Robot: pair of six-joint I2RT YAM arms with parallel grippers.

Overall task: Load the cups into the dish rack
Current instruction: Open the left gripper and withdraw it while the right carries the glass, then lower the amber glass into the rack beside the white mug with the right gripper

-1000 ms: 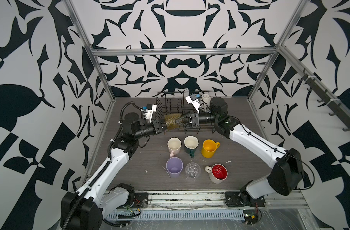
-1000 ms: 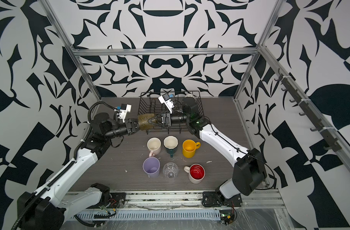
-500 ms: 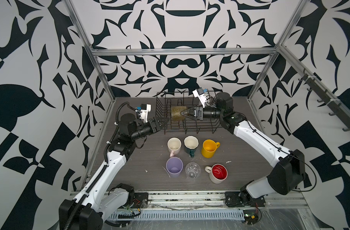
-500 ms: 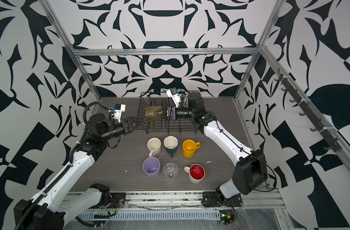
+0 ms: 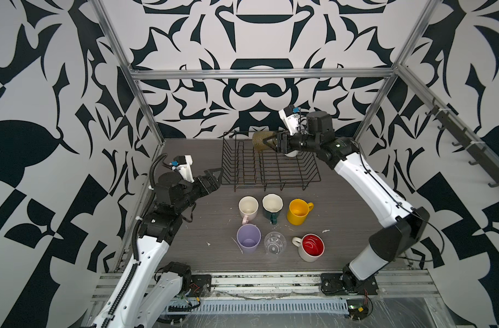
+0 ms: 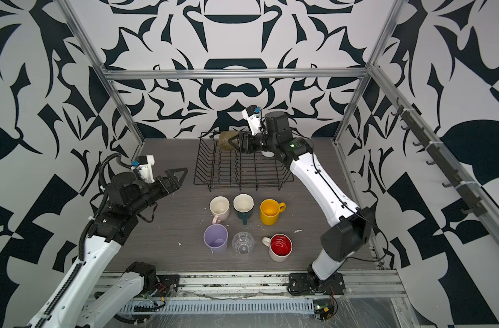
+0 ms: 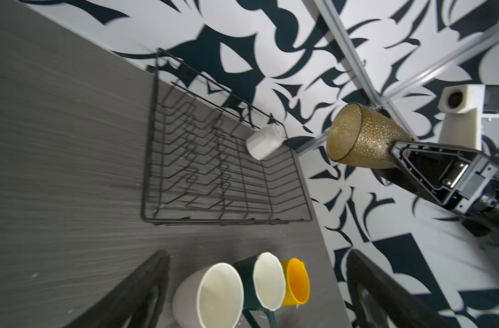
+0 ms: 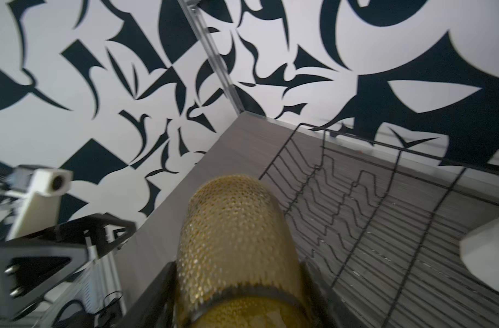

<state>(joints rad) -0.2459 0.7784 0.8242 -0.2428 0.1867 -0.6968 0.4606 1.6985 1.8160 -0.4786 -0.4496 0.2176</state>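
Olive glass: held in the air on its side, mouth pointing toward my left arm, above the far edge of the rack. It touches no wire that I can see.

Right claw: pinching the glass at its base end, 1 finger on each side. The right wrist view shows the dimpled wall running out from between the fingers.

Rack: black wire, standing at the back of the table, dividers upright on its left part. 1 white mug sits inside at the far right corner, partly hidden under my right wrist in both top views.

In front of the rack, 6 cups stand upright in 2 rows of 3, close together. Back row: pink mug, green mug, yellow mug. Front row: lilac tumbler, clear glass, red-lined mug.

Left claw: spread wide and empty, just off the rack's near left corner, above the table, pointing toward the rack.
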